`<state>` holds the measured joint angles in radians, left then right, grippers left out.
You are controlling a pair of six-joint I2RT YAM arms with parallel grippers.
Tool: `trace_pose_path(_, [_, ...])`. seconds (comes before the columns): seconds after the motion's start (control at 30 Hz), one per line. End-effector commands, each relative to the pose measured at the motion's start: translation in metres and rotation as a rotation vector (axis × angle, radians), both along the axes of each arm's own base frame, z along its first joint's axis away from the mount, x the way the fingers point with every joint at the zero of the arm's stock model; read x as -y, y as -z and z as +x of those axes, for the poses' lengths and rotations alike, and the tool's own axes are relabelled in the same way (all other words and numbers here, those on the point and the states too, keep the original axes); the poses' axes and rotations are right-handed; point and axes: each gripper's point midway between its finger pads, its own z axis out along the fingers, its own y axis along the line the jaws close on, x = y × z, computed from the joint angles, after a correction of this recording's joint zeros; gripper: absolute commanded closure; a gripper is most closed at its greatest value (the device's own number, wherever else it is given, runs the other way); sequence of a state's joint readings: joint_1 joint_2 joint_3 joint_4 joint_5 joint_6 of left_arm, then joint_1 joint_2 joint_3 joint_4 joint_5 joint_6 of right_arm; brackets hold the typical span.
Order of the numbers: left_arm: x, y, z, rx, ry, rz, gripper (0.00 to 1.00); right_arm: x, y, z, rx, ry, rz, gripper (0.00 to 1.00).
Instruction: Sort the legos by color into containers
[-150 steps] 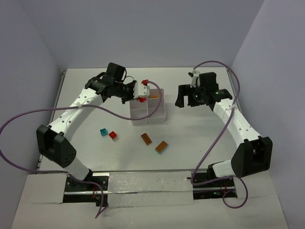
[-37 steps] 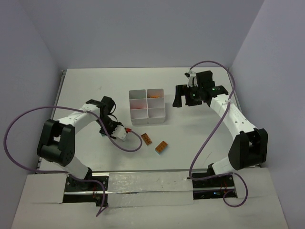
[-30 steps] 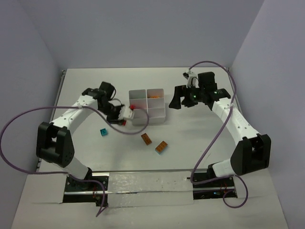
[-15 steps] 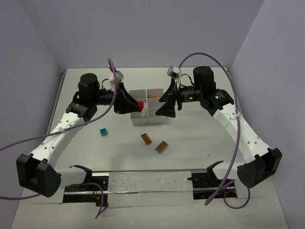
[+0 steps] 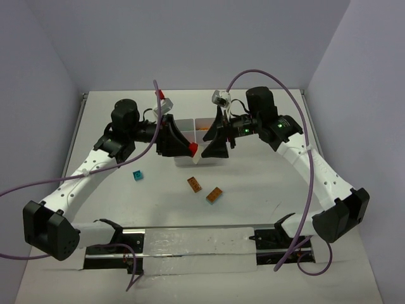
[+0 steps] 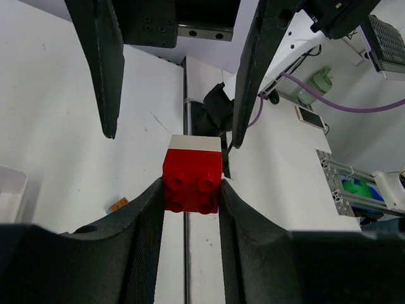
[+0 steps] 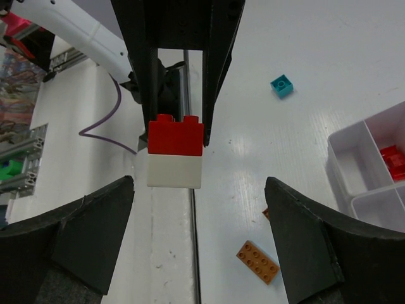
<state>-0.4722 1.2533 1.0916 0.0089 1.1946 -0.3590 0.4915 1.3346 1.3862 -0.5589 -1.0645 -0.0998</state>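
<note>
Two bricks, a red brick (image 7: 175, 136) and a white brick (image 7: 174, 171) joined end to end, sit pinched in my left pincer (image 6: 190, 190). Its black fingers (image 7: 138, 63) press on the red brick's two sides, and the white brick sticks out past their tips, free of them. My right pincer (image 7: 199, 182) faces this stack head-on and stands spread wide. From its own wrist camera I see the stack off-centre in the gap, close to the left-hand finger, with wide space only on the right. From the left wrist camera, those two right fingers hang to the left and right of the white end. One tip is well off to the side and the other just beside the white brick's corner; I cannot tell whether that one touches. Seen from overhead, both pincers meet nose to nose above the near side of the white tray (image 7: 345, 135), and the stack is held up in the air rather than lying in any compartment. A second red brick (image 7: 395, 161) lies in one of the tray's compartments. On the table (image 5: 266, 183) a teal brick (image 7: 281, 85) lies well to the left of the tray, and two orange-brown bricks (image 5: 194, 184) (image 5: 214, 195) lie near each other, in front of the tray on my side.
</note>
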Motion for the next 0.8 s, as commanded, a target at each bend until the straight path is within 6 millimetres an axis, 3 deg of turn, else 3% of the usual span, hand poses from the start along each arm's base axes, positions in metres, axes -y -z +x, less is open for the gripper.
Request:
trace_pose_path(0.0, [0.001, -0.012, -0.004, 0.048, 0.019, -0.023, 1.0, -0.004, -0.021, -0.013, -0.003, -0.062, 0.063, 0.14])
trace_pose_path(0.23, [0.003, -0.01, -0.002, 0.063, 0.024, -0.016, 1.0, -0.01, -0.018, -0.029, -0.1, -0.138, 0.087, 0.21])
trace_pose_path(0.43, [0.006, -0.01, -0.002, 0.055, 0.029, -0.015, 1.0, -0.014, -0.012, -0.027, -0.093, -0.128, 0.069, 0.29])
trace_pose_path(0.77, [0.006, -0.012, -0.002, 0.042, 0.023, -0.014, 1.0, -0.015, -0.005, -0.023, -0.069, -0.114, 0.046, 0.67])
